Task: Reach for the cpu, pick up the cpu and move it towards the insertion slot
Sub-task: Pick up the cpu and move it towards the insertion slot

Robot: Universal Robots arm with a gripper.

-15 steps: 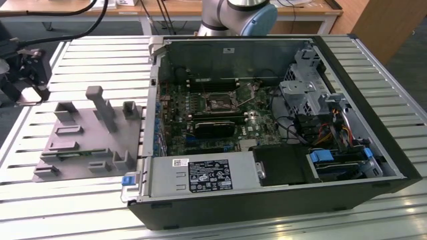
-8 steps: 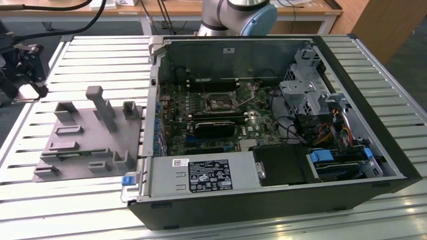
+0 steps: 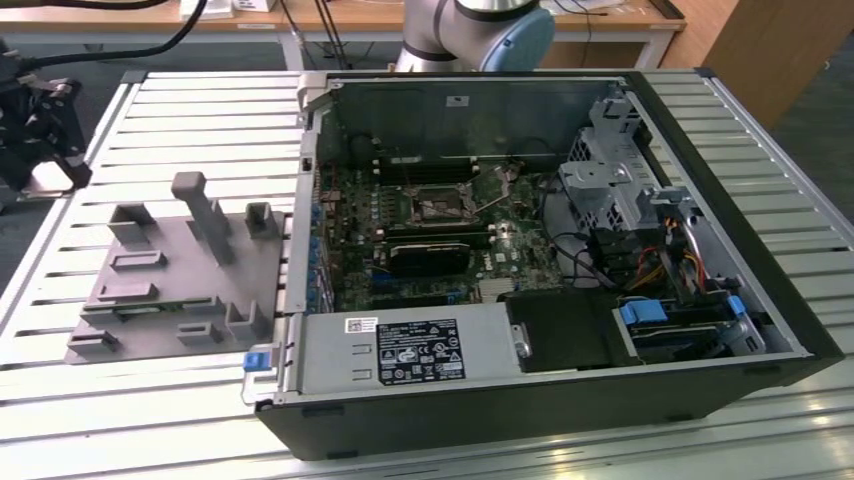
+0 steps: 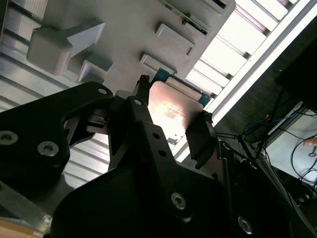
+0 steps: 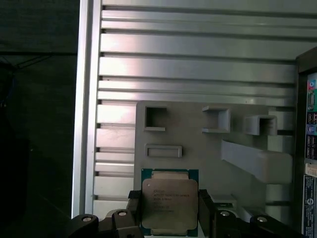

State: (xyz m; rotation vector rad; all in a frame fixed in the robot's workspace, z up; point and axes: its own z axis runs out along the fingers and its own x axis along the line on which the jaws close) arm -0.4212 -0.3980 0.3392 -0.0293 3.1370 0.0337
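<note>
The tool (image 5: 170,204) is closed on the cpu (image 5: 169,194), gripping its two opposite sides, over the grey plate (image 5: 198,148) edge.

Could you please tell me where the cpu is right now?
In both wrist views the cpu sits clamped between the fingers of the gripper, by the edge of the grey plate with posts.

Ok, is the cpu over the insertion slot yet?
No: in the first wrist view the cpu sits in the gripper above the grey plate's edge, outside the computer case.
</note>
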